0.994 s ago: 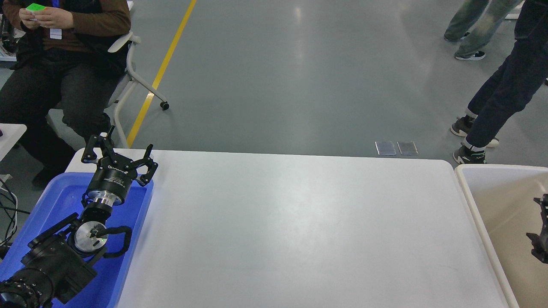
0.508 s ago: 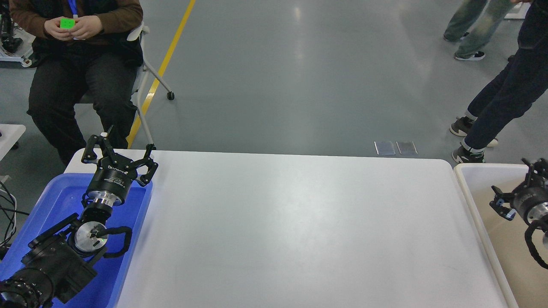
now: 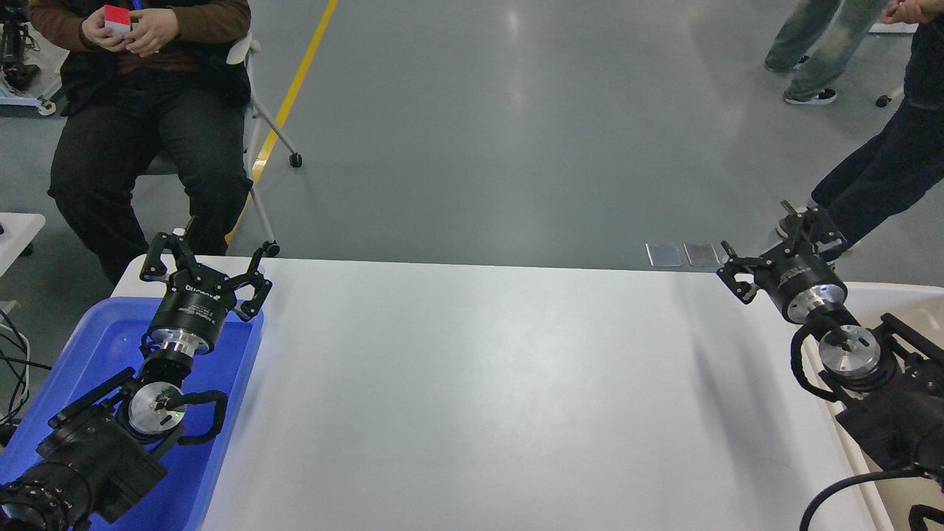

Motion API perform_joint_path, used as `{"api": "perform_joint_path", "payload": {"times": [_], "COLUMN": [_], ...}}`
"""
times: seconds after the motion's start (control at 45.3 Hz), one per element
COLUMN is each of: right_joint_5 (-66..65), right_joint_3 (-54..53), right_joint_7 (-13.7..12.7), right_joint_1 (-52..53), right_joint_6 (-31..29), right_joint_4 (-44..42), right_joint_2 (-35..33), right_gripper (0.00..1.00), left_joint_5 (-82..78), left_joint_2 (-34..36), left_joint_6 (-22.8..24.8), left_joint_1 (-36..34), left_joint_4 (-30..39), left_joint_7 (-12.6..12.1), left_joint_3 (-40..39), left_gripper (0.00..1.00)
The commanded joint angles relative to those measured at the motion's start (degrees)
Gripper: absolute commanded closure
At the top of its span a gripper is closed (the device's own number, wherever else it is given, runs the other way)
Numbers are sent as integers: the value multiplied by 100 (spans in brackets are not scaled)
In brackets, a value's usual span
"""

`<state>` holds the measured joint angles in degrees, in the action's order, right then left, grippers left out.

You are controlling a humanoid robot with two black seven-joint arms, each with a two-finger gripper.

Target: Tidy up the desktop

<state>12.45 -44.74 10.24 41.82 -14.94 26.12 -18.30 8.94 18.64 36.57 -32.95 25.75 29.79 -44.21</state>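
Note:
The desktop (image 3: 487, 383) is a large white tabletop with rounded corners, and nothing lies on its visible surface. My left gripper (image 3: 203, 259) is open and empty, held above the far end of the blue tray at the desktop's back left corner. My right gripper (image 3: 780, 247) is open and empty, held above the desktop's back right corner next to the beige tub.
A blue plastic tray (image 3: 103, 346) sits at the left under my left arm. A beige-white tub (image 3: 896, 306) stands at the right, partly hidden by my right arm. A seated person (image 3: 140, 110) is behind the left corner. Standing people (image 3: 877, 162) are at the far right.
My right arm has risen from the tub at the right edge and swung up and left to the desktop's back right corner. My left arm has not moved.

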Motion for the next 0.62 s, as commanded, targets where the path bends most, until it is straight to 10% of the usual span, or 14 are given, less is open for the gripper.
{"api": "perform_joint_path", "payload": {"times": [0.0, 0.596], "right_joint_5": [196, 161], "right_joint_3": [-96, -88], "right_joint_7": [4, 48], "right_joint_1": [98, 239], "right_joint_6": [-35, -44], "right_joint_4": [403, 386], "right_joint_2": [626, 1127], "right_gripper": [0, 0], "left_joint_5": [3, 3], "left_joint_2": [-1, -1], "left_joint_6": [-1, -1], "left_joint_1": [0, 0], "left_joint_4": [0, 0], "left_joint_7": [0, 0], "left_joint_3": [0, 0], "left_gripper": [0, 0]}}
